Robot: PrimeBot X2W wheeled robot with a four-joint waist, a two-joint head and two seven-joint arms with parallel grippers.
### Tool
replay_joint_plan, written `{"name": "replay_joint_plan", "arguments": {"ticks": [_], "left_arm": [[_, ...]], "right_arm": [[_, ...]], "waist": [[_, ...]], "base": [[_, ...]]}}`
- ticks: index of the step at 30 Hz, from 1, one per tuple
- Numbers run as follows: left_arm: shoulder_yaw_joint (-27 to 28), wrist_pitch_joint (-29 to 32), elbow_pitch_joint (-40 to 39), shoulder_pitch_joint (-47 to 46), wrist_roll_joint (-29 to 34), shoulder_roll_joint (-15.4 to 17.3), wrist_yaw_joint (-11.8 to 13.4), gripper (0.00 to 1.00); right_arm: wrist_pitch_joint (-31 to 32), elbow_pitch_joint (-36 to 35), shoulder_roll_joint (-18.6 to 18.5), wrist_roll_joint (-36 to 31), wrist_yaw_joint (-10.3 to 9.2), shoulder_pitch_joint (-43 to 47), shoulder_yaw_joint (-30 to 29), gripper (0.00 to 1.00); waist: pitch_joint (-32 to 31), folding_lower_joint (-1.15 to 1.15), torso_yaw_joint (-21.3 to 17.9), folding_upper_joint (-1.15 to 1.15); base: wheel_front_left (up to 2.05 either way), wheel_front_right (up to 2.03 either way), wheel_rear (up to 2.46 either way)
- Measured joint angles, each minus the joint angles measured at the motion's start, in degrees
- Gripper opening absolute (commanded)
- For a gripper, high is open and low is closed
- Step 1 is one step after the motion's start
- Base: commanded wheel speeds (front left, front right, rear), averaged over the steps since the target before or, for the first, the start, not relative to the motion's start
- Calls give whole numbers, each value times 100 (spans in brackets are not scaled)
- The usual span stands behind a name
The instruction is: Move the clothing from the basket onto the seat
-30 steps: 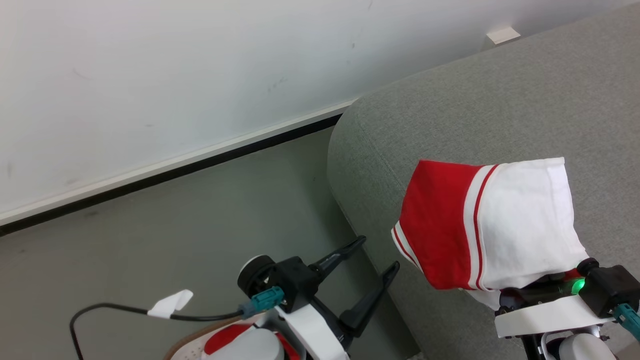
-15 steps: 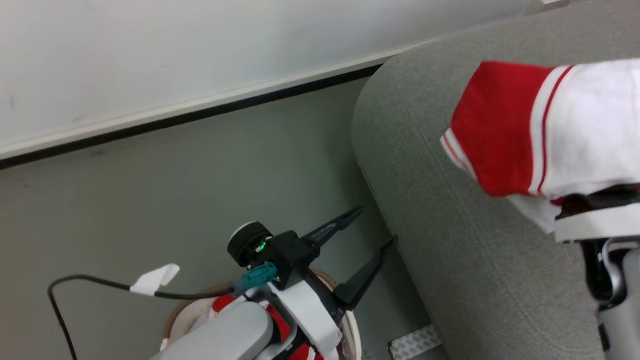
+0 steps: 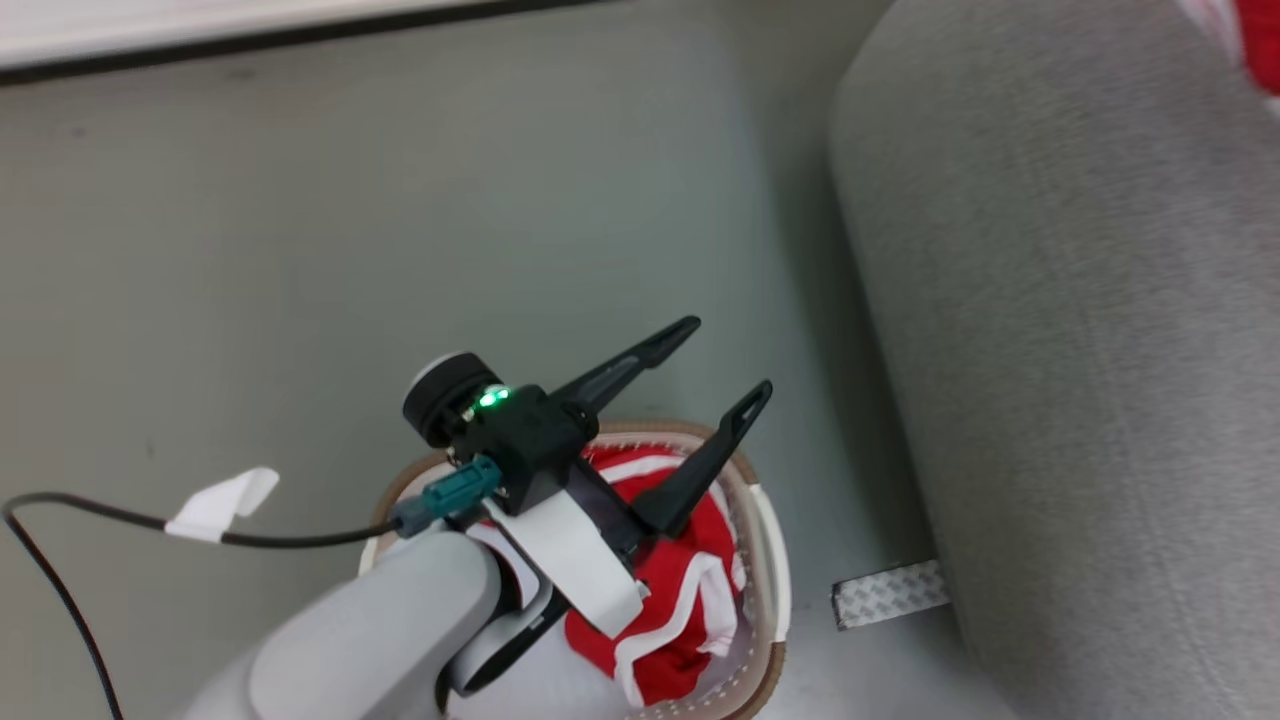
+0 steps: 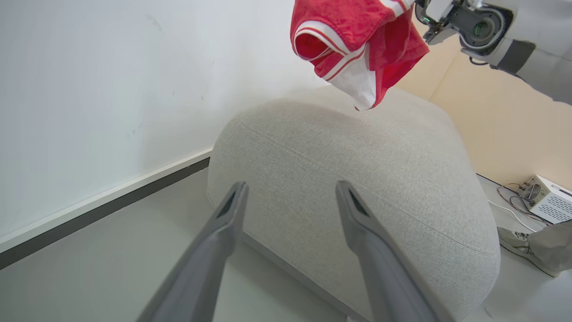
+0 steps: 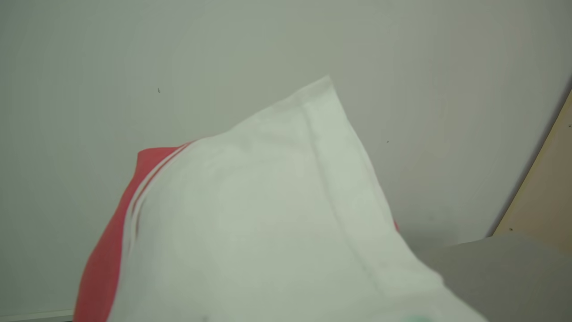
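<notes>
Head view, and the biggest thing you've got is the seat (image 3: 1050,350), grey and rounded, running down the right side with floor (image 3: 400,200) beside it.

— Then the basket (image 3: 762,672), low in that view, standing on the floor near the seat's edge but apart from it. What's inside?

More of the clothing (image 3: 690,590), red with white stripe trim, heaped loosely. Your left claw (image 3: 730,353) hangs right above it, fingers spread wide, nothing between them.

— And on the left wrist view there's your red garment (image 4: 353,40), up in the air over the seat top. Its lowest white corner is close to the fabric. Touching or not, I can't say.

It hangs from your right claw (image 4: 423,17). Cloth covers the fingers, so their gap is hidden, but the piece is carried there, so I'd call that clamped on the garment.

— How will the next one handle?

Light and limp, I reckon. It'll sag and trail, and a loose end could drag on the rim or pull a neighbour along. Nothing fragile.

— So where do you bite?

Pinch a raised fold near the top of the heap, a thick bunch rather than a thin hem, and lift until the tail clears the rim.
</notes>
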Motion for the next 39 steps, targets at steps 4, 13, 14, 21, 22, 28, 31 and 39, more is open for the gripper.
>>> {"name": "replay_joint_plan", "arguments": {"ticks": [4, 13, 14, 21, 22, 28, 31, 39], "left_arm": [[38, -11, -43, -144, 11, 26, -26, 100], [138, -118, 33, -260, 42, 31, -58, 100], [147, -123, 47, -260, 41, 29, -57, 100], [188, -218, 178, -241, -16, 11, -30, 100], [186, -220, 208, -222, -18, 10, -30, 100], [230, -297, 416, 71, -110, 27, 31, 100], [305, -323, 478, 278, -177, 57, 108, 100], [654, -377, 530, 945, -477, 127, 391, 100]], "right_arm": [[166, 330, -302, -342, 0, -409, -238, 0], [1341, 1780, -848, -1346, 0, -614, -494, 0], [1410, 1852, -843, -1366, 1, -607, -548, 0], [1545, 2100, -745, -1595, 0, -604, -626, 100], [1586, 2128, -723, -1597, 1, -597, -577, 100], [1811, 2337, -575, -1515, 0, -403, -102, 100], [1926, 2356, -613, -1410, 0, -217, 200, 100], [1880, 1446, -929, -489, 0, 518, 987, 100]], "waist": [[370, 0, 242, 0], [886, -1, 787, 0], [880, -1, 804, 0], [686, -1, 778, 0], [639, -1, 764, 0], [197, -1, 631, 0], [-107, -2, 547, 0], [-1160, -2, 370, 0]], "base": [[0, 0, 0], [0, 0, 0], [0, 0, 0], [0, 0, 0], [0, 0, 0], [0, 0, 0], [0, 0, 0], [0, 0, 0]]}}
